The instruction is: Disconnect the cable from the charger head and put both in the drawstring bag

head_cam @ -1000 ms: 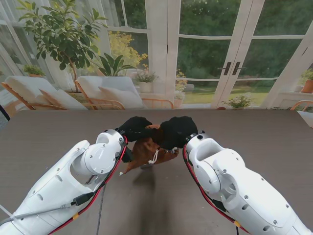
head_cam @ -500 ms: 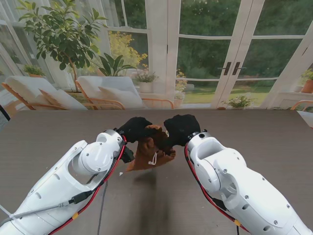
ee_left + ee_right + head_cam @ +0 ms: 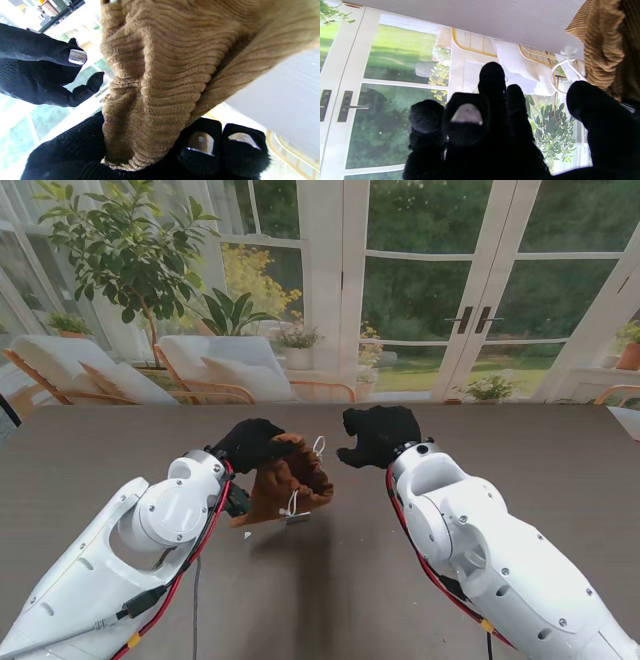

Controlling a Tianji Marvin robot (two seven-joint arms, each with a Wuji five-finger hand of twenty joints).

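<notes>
My left hand [image 3: 250, 445] is shut on the brown corduroy drawstring bag [image 3: 285, 482], which hangs bunched above the table's middle. In the left wrist view the bag [image 3: 162, 75] fills the picture, pinched between my left fingers [image 3: 200, 146] and thumb. White drawstring loops [image 3: 318, 445] stick out of the bag, one seen in the right wrist view as the drawstring [image 3: 566, 70]. My right hand [image 3: 378, 436] floats to the right of the bag, apart from it, fingers [image 3: 492, 100] loosely spread and holding nothing. I see no charger head or cable; the bag's inside is hidden.
The dark wood-grain table [image 3: 520, 470] stretches to both sides. A tiny white speck [image 3: 247, 534] lies on it near my left forearm, too small to make out. Glass doors, a plant and chairs stand beyond the far edge.
My right hand has let go of the bag and pulled away to the right. My left hand has shifted left with the bag, which now hangs from it alone.
</notes>
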